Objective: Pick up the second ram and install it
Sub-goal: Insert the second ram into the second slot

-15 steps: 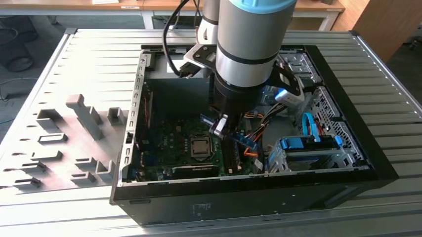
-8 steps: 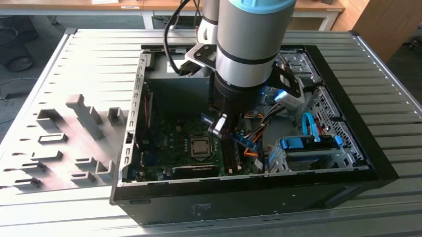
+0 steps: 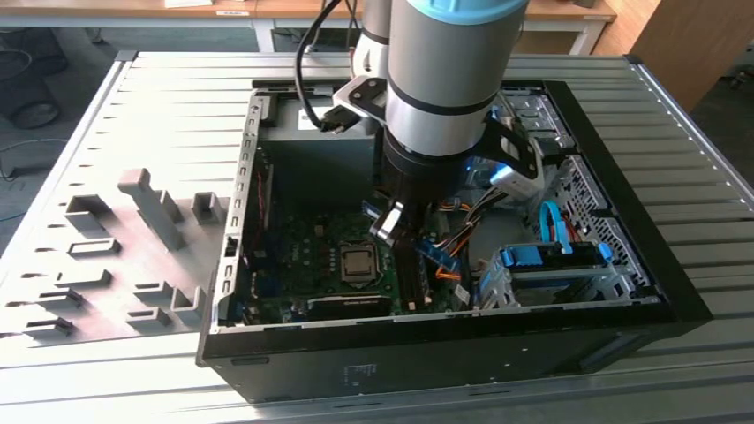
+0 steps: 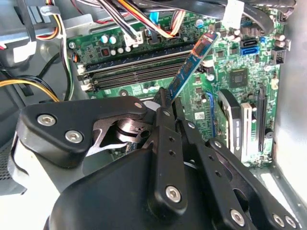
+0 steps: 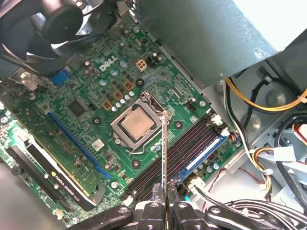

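Inside the open computer case (image 3: pixel 236 265), my gripper (image 3: pixel 401 231) is shut on the second ram (image 4: pixel 192 62), a long thin stick with a bluish face. In the second wrist view the stick juts out from the fingertips (image 4: pixel 165 103) at a slant above the motherboard. Seen edge-on in the first wrist view, the ram (image 5: pixel 165 148) is a thin line running from the gripper (image 5: pixel 165 194) over the dark memory slots (image 5: pixel 192 148) towards the processor socket (image 5: pixel 136 124). It hangs above the slots (image 4: pixel 134 67), not seated. A blue strip (image 5: pixel 204 153) lies along the outermost slot.
Bundled cables (image 4: pixel 144 19) hang close over the slots. A fan (image 5: pixel 53 24) and the grey power supply (image 5: pixel 206 33) border the board, and a graphics card (image 5: pixel 53 167) sits beyond the socket. A blue drive cage (image 3: pixel 554 261) fills one corner. Grey slotted holder blocks (image 3: pixel 130 256) stand outside the case.
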`<state>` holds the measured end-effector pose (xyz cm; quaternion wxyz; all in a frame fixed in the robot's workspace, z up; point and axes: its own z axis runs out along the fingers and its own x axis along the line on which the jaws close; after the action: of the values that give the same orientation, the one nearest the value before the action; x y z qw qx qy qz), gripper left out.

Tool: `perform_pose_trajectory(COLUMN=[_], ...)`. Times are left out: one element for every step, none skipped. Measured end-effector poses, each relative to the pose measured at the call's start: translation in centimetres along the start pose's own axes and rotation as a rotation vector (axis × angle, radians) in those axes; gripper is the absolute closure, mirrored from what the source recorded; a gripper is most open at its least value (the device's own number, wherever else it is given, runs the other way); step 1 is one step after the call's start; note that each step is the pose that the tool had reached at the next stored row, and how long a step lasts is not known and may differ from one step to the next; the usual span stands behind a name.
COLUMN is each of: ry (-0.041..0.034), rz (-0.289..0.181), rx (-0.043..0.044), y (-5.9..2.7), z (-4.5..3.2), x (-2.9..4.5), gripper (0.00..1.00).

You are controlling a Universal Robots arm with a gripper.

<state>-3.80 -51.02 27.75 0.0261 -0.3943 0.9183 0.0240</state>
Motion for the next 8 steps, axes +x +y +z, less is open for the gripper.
perform_pose_trajectory(ry=[-0.0002, -0.0002, -0.0004, -0.0006, -0.0007, -0.0008, -0.0009, -0.0011], rz=[0.006, 0.011, 0.017, 0.023, 0.028, 0.035, 0.04, 0.046], rx=[0.0004, 0.0007, 0.0012, 0.0015, 0.0019, 0.0023, 0.0027, 0.0031], y=[0.0, 0.0, 0.0, 0.0, 0.0, 0.0, 0.0, 0.0], z=[0.0, 0.0, 0.0, 0.01, 0.01, 0.01, 0.01, 0.01], x=[0.0, 0.0, 0.0, 0.0, 0.0, 0.0, 0.0, 0.0], gripper=[0.86, 0.86, 0.86, 0.86, 0.86, 0.86, 0.86, 0.86])
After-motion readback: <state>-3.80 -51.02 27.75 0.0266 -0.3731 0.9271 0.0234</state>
